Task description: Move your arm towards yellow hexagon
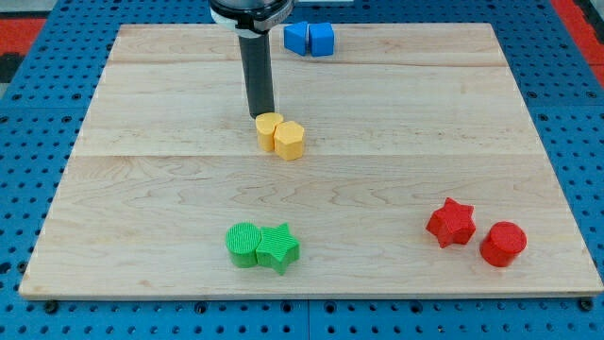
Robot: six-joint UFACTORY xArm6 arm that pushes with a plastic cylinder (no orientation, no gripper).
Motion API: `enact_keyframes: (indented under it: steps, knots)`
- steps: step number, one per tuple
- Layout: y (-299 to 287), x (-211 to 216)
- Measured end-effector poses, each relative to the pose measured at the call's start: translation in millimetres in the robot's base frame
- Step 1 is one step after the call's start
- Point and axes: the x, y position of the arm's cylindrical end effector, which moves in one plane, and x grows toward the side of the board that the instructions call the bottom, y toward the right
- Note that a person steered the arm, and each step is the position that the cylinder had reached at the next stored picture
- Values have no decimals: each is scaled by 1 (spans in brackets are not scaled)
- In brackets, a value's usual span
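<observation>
Green star (278, 247) and green cylinder (244, 245) touch near the view's bottom. Mid-board, yellow hexagon (290, 140) touches a yellow heart (269, 127); my tip (261, 114) rests just above that heart. No jaws exist, only a rod.

Pale wood-grain surface (170, 189) lies on a blue perforated base (38, 113). The hexagon (290, 140) and the heart block (269, 127) are yellow; two blocks (310, 39) blue; cylinder (244, 245) and star (278, 247) green; star (450, 223) and cylinder (503, 244) red. The rod is dark.
</observation>
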Motion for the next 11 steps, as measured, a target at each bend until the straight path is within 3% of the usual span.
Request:
enact_keyframes:
  steps: [11]
  knots:
    - [-18, -9]
